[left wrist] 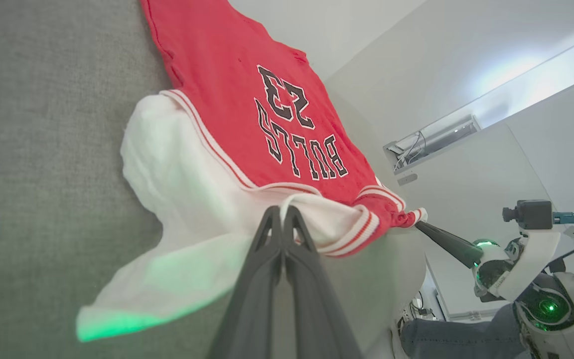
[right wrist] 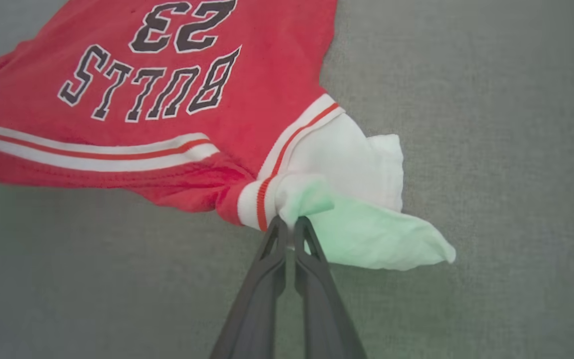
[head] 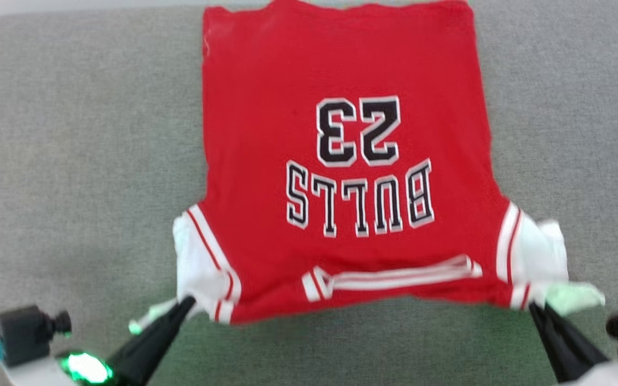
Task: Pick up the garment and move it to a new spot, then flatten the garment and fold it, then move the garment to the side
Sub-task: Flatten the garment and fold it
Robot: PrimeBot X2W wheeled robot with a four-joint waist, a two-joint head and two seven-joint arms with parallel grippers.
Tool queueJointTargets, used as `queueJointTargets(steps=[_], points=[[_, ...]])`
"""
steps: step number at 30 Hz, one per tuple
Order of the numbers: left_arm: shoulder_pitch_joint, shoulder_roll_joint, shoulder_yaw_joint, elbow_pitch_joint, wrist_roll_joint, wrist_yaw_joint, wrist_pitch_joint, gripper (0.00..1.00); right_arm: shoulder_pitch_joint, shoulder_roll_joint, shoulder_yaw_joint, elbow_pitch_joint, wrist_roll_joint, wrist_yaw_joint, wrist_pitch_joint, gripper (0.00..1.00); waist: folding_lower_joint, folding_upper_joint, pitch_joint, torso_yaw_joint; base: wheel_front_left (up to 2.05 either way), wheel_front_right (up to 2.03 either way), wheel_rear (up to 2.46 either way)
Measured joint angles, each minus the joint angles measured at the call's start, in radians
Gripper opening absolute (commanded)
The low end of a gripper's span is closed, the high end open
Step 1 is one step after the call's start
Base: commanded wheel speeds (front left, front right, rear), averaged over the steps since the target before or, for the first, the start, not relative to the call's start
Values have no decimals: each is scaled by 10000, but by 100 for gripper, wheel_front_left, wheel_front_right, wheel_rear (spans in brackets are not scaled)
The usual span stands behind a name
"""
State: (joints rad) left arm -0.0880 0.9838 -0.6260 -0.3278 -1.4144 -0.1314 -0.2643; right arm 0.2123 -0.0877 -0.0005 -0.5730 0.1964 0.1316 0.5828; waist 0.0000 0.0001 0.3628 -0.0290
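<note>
Grey desk (head: pixel 73 161); left end effector (head: pixel 188 301) and right end effector (head: pixel 533 306) each clamp the shirt (head: pixel 341 161) at their tips; thin sleeve pinch may slip.

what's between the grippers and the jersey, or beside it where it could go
Nothing visible. The left gripper and right gripper are each shut on the jersey at its near corners, and the grey surface beside it holds nothing else.

The head camera looks straight down on the shirt (head: pixel 341 161). Wrist cameras look close along the left tool (left wrist: pixel 282 210) and right tool (right wrist: pixel 290 220). All share the print (head: pixel 360 166).
</note>
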Motion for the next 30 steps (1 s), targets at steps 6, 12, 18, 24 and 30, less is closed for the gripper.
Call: queueJointTargets(steps=[6,12,18,24,30], points=[[1097,374,272,-468,144,0,0,0,1869,29,-125,-991,257,0,92,0,0,0,-32,48,0,0,0],[1467,405,-171,-334,268,0,0,0,1996,-577,416,-734,531,0,-107,0,0,0,-41,-115,0,0,0],[896,428,-941,385,408,0,-2,0,875,-1329,1206,1028,642,-2,-192,0,0,-1,59,-273,0,0,0],[175,98,-1806,1430,596,0,0,0,3,-1837,1987,2794,374,-2,-646,0,0,-1,107,-217,0,0,0],[-215,-288,-2098,2142,706,0,-2,0,-422,-1939,2286,3726,222,-2,-1338,0,0,-1,91,-158,0,0,0]])
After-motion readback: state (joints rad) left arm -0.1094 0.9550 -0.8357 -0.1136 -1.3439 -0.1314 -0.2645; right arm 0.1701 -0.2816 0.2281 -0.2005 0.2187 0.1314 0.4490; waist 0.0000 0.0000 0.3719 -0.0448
